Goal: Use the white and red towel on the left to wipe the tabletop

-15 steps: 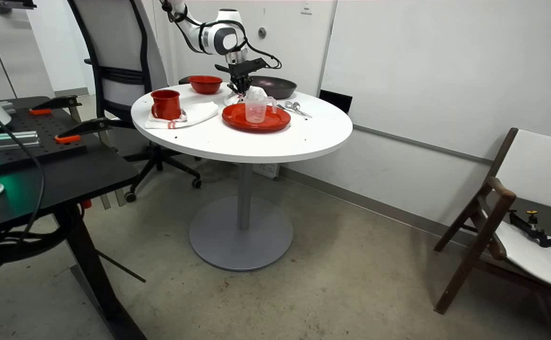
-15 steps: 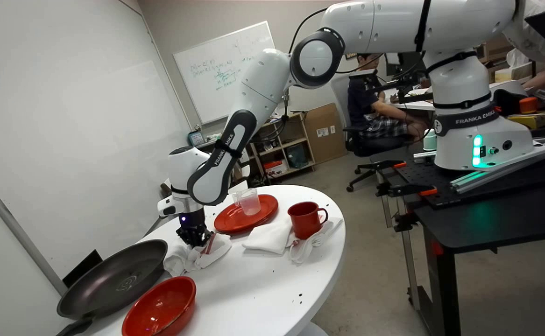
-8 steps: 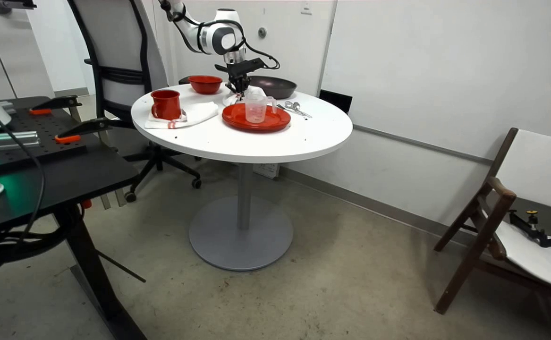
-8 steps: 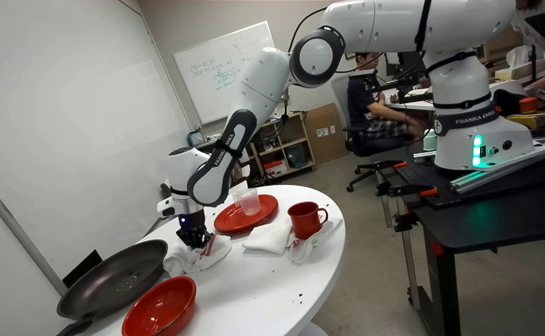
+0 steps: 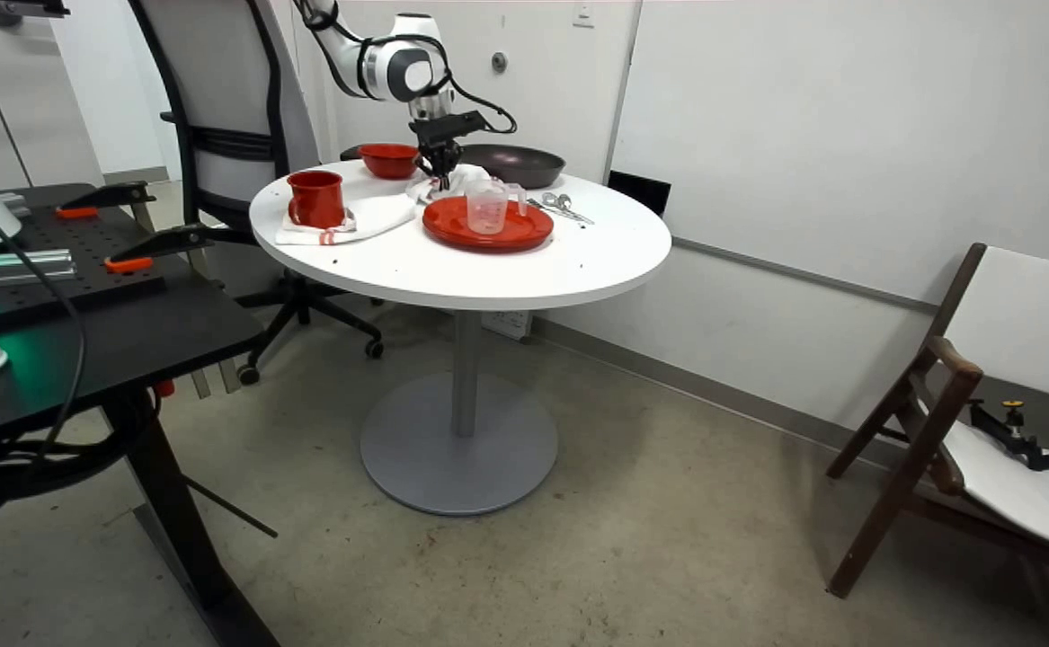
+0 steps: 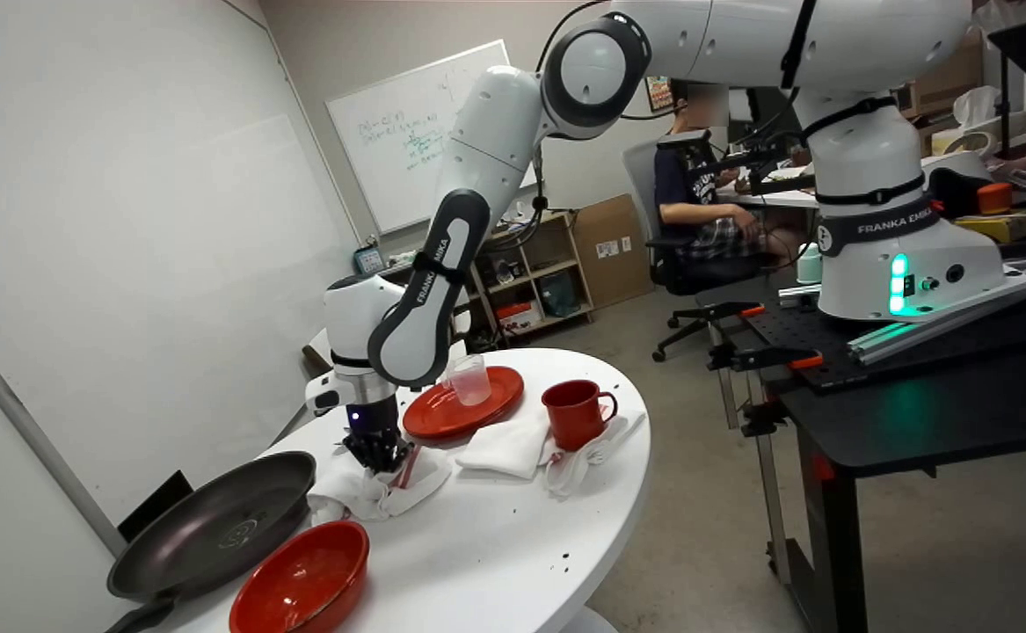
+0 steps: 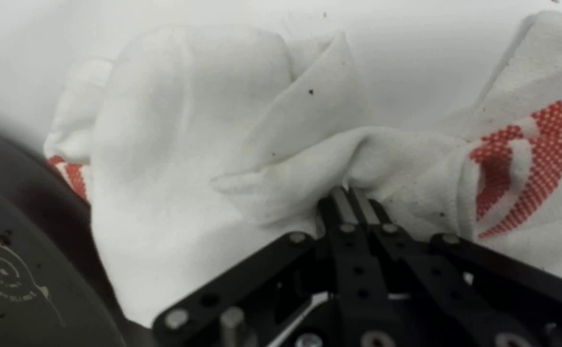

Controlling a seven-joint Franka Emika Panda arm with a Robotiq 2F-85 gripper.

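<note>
Round white surface [image 5: 380, 270] on a grey pedestal [image 5: 466, 377], set before a pale wall [image 5: 542, 54]; dark specks [image 6: 565, 556] are scattered over its top. Between the frying pan [image 6: 214, 527] and the red plate [image 6: 442, 422] lies the towel [image 7: 165, 168], an off-white cloth rumpled into loose, overlapping folds with soft ridges. Bands of red check cross its right-hand part in the wrist view, and a shorter red strip shows at the left edge, just beside the pan; a few dark specks dot the weave. The hand [image 7: 350, 197] points downward with its fingers [image 7: 344, 207] together, clamped on a fold of the towel. Near the towel stands the red bowl [image 6: 301, 576]. On the plate rests a clear measuring cup [image 6: 470, 387]; a red mug [image 5: 315, 199] stands on a second, folded cloth [image 5: 385, 216], white with red stripes.
</note>
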